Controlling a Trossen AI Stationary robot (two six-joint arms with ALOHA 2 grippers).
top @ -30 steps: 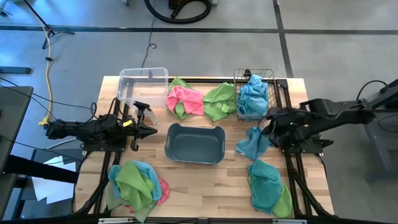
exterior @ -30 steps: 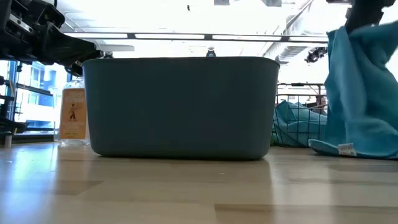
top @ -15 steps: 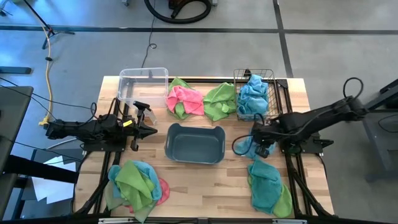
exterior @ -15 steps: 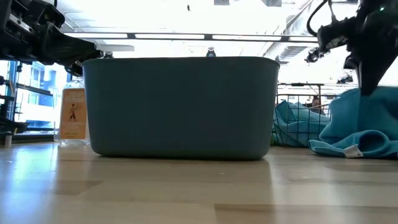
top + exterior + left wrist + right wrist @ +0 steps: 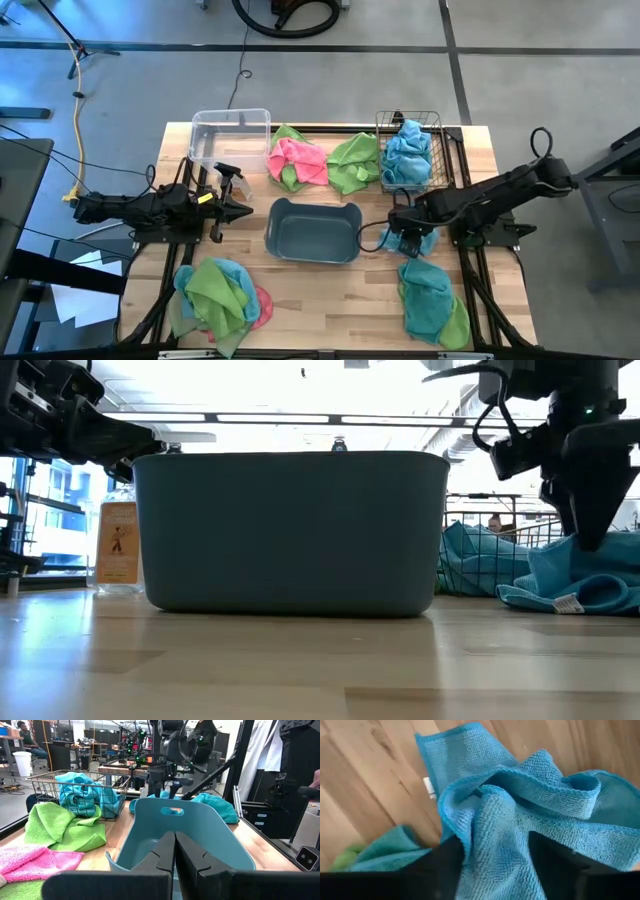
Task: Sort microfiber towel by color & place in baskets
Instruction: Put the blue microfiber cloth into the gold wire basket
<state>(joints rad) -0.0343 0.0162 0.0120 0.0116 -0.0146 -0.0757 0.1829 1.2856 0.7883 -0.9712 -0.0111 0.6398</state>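
Blue towel (image 5: 418, 240) beside the grey-blue tub (image 5: 313, 232) is mostly hidden under the right gripper (image 5: 407, 238), jaws spread apart over it. Three baskets are counted. Left gripper (image 5: 243, 211) is closed, empty.

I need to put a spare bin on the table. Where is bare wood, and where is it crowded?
Bare wood lies along the near edge, between the towel heap at the left corner and the teal and green pile at the right, in front of the grey-blue tub. The far side is crowded: clear bin, pink and green towels, wire basket.
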